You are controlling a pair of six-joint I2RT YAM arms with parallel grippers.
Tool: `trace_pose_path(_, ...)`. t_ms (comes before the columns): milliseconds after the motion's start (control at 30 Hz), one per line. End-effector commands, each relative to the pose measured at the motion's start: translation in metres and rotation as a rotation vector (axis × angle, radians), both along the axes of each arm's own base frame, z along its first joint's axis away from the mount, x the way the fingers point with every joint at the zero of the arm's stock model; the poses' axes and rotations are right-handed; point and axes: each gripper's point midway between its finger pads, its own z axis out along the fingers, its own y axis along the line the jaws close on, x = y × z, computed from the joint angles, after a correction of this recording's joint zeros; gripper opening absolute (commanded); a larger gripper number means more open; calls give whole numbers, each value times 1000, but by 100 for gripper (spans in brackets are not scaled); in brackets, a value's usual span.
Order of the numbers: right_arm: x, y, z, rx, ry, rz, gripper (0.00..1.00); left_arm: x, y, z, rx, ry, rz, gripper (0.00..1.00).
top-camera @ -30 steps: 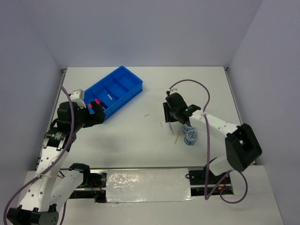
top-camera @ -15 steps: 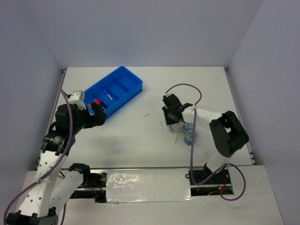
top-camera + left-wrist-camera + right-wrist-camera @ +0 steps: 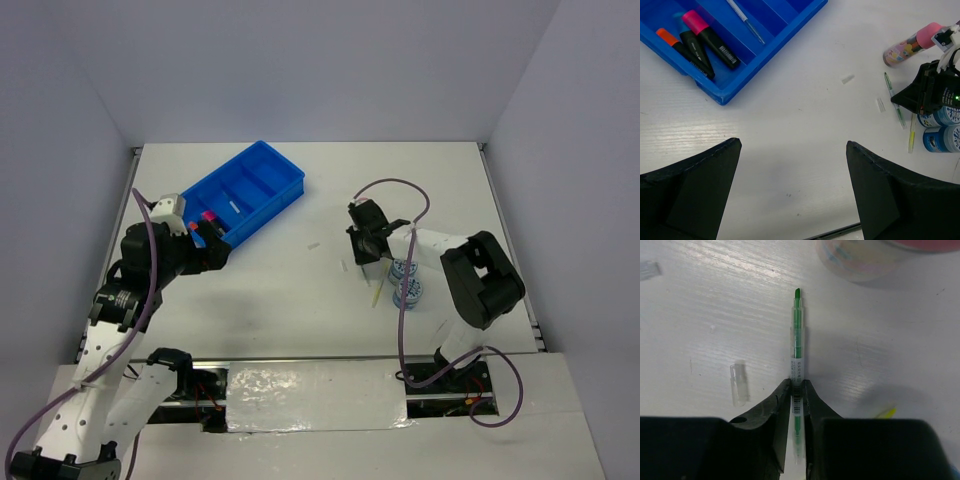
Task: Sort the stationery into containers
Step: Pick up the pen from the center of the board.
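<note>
Green pen [image 3: 797, 340] lies pinched by the right tool [image 3: 797, 386].

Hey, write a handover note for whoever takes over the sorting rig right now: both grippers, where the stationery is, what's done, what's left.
Left gripper: jaws open, empty, hovering near the blue tray.
Right gripper: jaws closed on the green pen, which appears to lie on the table, not yet lifted.
Done: orange highlighter and pink highlighter share one tray compartment; a thin pen lies in the next.
Left: green pen, yellow pen, pink-capped bottle standing upright, two blue-white jars, all on the table by the right gripper.
</note>
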Motion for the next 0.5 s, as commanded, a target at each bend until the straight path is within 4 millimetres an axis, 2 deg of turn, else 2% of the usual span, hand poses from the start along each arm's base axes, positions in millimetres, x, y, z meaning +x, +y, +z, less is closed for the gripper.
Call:
trace_pose_path(0,-5,0,-8,7,27,16,17,4,-4,8,10,-44,-28,99)
trace_pose_path(67,-6,2,-4,15,24,21,9,5,-4,7,11,-36,-26,99)
trace_pose_path(133,-7,1,6,26,7,11,6,7,-5,5,13,-24,-30,99)
trace_pose_path(167,-8,1,11,30,2,10,0,7,-6,5,12,-23,-35,99)
trace_pose_path(333,-10,4,68,125,-115,8,0,18,-13,12,7,-12,-66,99)
trace_pose_path(367,-10,6,91,160,-164,14,0,21,-15,14,3,-11,-72,99)
trace_pose_path(433,-13,4,111,179,-196,15,0,32,-18,23,0,-20,-78,99)
trace_pose_path(467,-13,2,135,204,-249,15,0,36,-20,28,-2,-25,-84,99)
